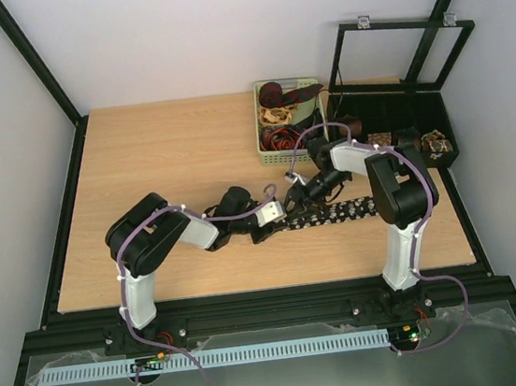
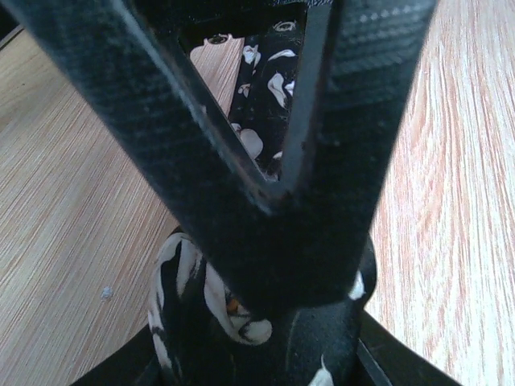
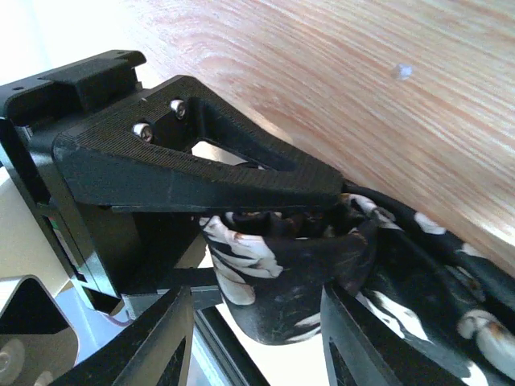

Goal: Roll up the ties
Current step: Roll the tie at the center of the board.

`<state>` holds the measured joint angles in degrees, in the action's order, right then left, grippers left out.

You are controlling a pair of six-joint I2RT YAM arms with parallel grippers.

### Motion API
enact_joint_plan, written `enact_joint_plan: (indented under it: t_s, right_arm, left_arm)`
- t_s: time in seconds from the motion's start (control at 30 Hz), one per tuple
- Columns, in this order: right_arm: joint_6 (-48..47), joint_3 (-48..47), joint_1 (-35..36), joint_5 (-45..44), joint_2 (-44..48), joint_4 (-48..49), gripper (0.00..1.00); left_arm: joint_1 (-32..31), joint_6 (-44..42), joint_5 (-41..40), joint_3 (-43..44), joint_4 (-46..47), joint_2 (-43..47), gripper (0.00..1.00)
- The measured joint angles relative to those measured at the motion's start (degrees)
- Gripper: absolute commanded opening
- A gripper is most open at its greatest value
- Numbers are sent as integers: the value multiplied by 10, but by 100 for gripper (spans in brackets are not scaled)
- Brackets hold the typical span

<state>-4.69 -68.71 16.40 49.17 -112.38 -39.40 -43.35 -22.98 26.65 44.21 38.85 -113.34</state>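
1. The left pincer [image 1: 277, 224] is clamped on the coiled end [image 3: 273, 281] of a black fabric necktie with white speckles [image 1: 345, 210]. In the left wrist view the coil fills the gap between its fingers. In the right wrist view one of its open, triangular black fingers [image 3: 201, 173] lies across the top of the coil.
2. The right pincer [image 3: 261, 330] stands spread around the same coil, with one finger [image 3: 157, 342] on either side. A slit of light shows between one finger and the fabric.
3. The coil is a short, fat roll. Close up, its white marks look like large, irregular blotches. Whether it rests on the table cannot be told.
4. The unrolled part of the necktie lies flat as a narrow strip on the light wooden table [image 1: 161, 167]. It runs from the pincers toward the right edge, closer to the near edge than to the far one.
5. A green plastic basket [image 1: 260, 127] sits at the far edge, right of the middle. It holds loose dark red and beige patterned ties [image 1: 279, 96].
6. A black box [image 1: 379, 107] stands at the far right corner with its framed lid [image 1: 407, 26] raised. Small brown and beige rolled ties [image 1: 380, 139] sit along its near side.
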Motion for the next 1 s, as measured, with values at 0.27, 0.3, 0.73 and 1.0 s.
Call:
enact_joint_plan:
  t_s: [0.27, 0.3, 0.73, 1.0]
  right_arm:
    - [30, 0, 12, -26, -2, 8, 2]
    - [31, 0, 12, -30, -3, 8, 1]
    - [7, 21, -40, -31, -30, -4, 1]
    - [-33, 23, -66, -16, -51, -17, 1]
  left_arm:
    - [-3, -12, -3, 4, -10, 1, 39]
    - [-4, -14, -5, 5, -11, 1, 41]
    - [10, 8, 31, 0, -19, 10, 83]
    - [0, 44, 59, 6, 27, -8, 82]
